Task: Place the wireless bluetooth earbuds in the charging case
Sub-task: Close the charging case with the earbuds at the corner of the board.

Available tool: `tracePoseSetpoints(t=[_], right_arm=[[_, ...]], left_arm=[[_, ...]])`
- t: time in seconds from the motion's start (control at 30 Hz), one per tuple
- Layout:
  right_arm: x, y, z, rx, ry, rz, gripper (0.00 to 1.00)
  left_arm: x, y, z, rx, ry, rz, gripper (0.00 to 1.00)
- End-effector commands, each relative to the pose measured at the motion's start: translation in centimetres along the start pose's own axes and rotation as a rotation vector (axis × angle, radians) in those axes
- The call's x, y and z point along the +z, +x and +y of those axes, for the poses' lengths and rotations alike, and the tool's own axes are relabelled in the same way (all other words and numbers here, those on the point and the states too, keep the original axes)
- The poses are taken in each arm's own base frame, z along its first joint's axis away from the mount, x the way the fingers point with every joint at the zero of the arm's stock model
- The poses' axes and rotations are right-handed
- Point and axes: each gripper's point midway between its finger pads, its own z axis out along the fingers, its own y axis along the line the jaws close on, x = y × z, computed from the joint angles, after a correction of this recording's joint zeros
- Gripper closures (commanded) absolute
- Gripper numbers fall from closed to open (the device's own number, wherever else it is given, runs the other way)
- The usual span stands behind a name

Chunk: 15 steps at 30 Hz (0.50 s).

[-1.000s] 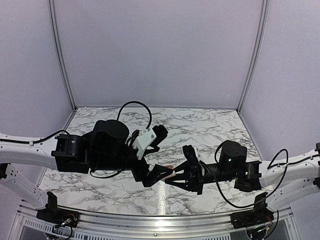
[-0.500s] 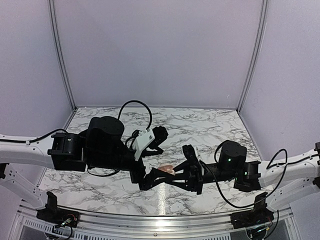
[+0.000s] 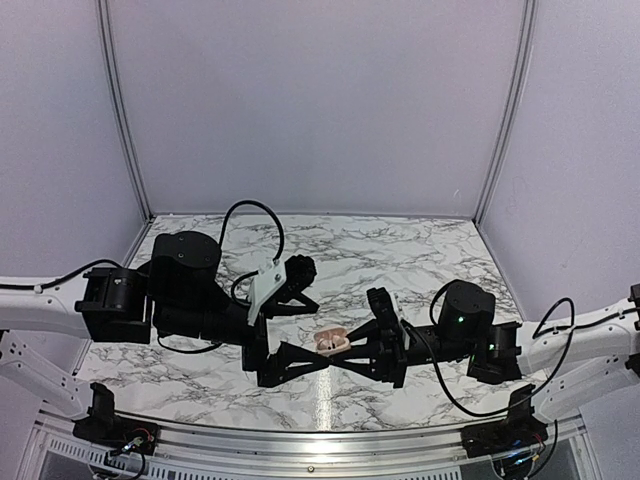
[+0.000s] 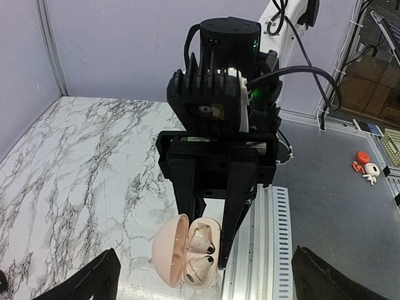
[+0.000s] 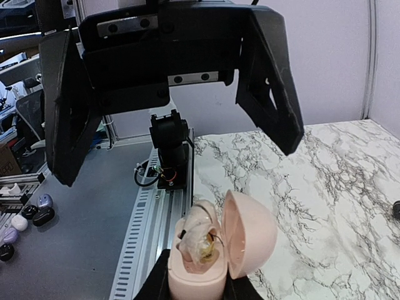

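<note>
Between the right gripper's (image 4: 209, 240) fingers sits the case (image 5: 250, 237), clamped at its base with the lid hinged open. Two pale earbuds (image 4: 203, 239) appear seated in its wells, though detail is poor. Opposite, the left gripper (image 5: 175, 156) has its fingers (image 5: 269, 87) spread wide and holds nothing. The case lies just ahead of their tips, untouched.

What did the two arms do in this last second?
The left end effector backed away leftward from the charging case and now hangs open. The right end effector stayed put, still shut on the open case.
</note>
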Motion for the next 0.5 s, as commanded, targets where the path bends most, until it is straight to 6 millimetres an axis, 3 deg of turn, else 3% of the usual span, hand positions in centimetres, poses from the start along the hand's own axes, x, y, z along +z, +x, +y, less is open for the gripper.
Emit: tracePoseSetpoints(t=[0.0, 0.23, 0.47], right_arm=[[-0.1, -1.5, 0.4, -0.015, -0.026, -0.042, 1.0], [0.2, -1.1, 0.7, -0.01, -0.046, -0.023, 1.0], [0.0, -1.5, 0.7, -0.017, -0.039, -0.032, 1.0]], left_arm=[[0.1, -0.5, 0.0, 0.009, 0.011, -0.011, 0.02], [0.8, -0.4, -0.8, 0.02, 0.063, 0.003, 0.16], [2.0, 1.1, -1.1, 0.009, 0.087, 0.059, 0.13]])
